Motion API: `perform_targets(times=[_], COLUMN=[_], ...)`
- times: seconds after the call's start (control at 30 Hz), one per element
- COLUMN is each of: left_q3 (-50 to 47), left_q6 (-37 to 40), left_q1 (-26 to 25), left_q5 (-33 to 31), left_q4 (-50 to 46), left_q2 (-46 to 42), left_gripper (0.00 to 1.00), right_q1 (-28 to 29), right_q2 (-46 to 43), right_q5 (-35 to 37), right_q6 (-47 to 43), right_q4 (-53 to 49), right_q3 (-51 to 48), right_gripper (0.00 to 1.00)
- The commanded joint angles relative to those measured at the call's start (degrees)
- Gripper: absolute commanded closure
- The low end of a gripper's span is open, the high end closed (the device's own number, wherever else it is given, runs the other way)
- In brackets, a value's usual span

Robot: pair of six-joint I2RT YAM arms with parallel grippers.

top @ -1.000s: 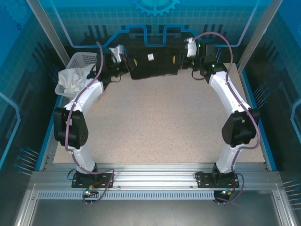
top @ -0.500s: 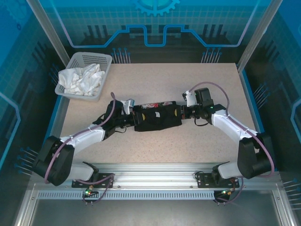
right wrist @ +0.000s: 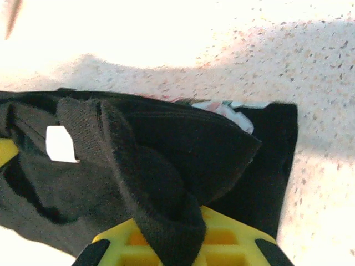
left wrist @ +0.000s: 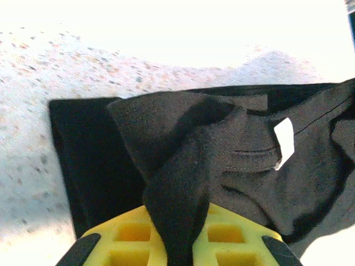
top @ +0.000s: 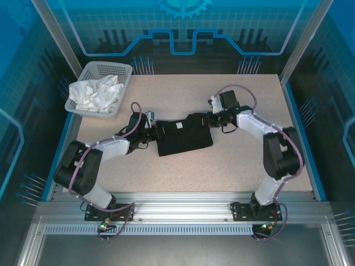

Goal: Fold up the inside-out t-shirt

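Left jaws were found clamped on the inside-out t-shirt (top: 183,136) at its left edge, as seen from the top external view. In the left wrist view, a ridge of black fabric was pinched between the yellow pads (left wrist: 125,238) at the bottom of the frame. The remainder of the garment was spread away from them over the counter (top: 183,177).

Right jaws were likewise closed on the t-shirt, at its far right corner. In the right wrist view, a thick roll of fabric was gripped between that side's pads, and the cloth was draped outward from the grip.

The t-shirt was located near the middle of the counter as a compact, roughly rectangular black bundle. It was spanned between the two sets of jaws, with the left arm (top: 105,149) reaching in from the left and the right arm (top: 255,124) from the right. The near edge of the bundle was laid flat on the counter surface.

A small white label (top: 178,126) was exposed on the upper face, close to the centre. A narrow strip of pale print (right wrist: 222,107) was visible along a far fold in the right wrist view.

A basket (top: 125,69) was positioned at the far left corner of the counter, well apart from the t-shirt, and a crumpled white cloth (top: 95,93) was held in it.
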Motion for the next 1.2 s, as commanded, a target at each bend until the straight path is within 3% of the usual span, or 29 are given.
perform_targets(times=[0.0,0.2,0.33,0.5,0.7,0.87,1.03,1.17], left_q3=[4.1,7.2,4.7,0.1,0.8,2.4,1.4,0.7], left_q6=[2.9,0.4,0.1,-1.9,-3.5,-4.5,-5.1,-5.4], left_q1=[1.5,3.4,3.4,3.3,3.0,2.4,2.2,2.1], left_q5=[-1.5,-3.0,-4.1,-0.4,5.8,7.8,8.1,8.7], left_q4=[1.1,0.3,-3.9,-7.4,-6.5,-5.1,-3.7,-2.6], left_q2=[6.6,10.5,5.3,-0.4,3.9,9.0,11.3,11.9], left_gripper=[0.90,0.66,0.44,0.32,0.35,0.46,0.62,0.71], right_q1=[0.8,0.8,0.7,0.6,0.0,0.0,0.7,1.5], right_q2=[8.2,14.9,9.5,2.2,4.4,9.2,13.2,14.8], right_q5=[3.5,7.1,10.0,9.0,4.1,0.7,-1.5,-3.4], right_q6=[-0.7,-1.0,-2.9,-2.3,-0.5,0.3,0.7,1.6], right_q4=[-5.4,-10.0,-11.7,-11.8,-11.0,-11.7,-12.5,-12.2], right_q3=[6.3,14.0,11.4,3.6,3.1,6.7,8.7,9.3], right_gripper=[0.87,0.66,0.55,0.37,0.26,0.21,0.21,0.28])
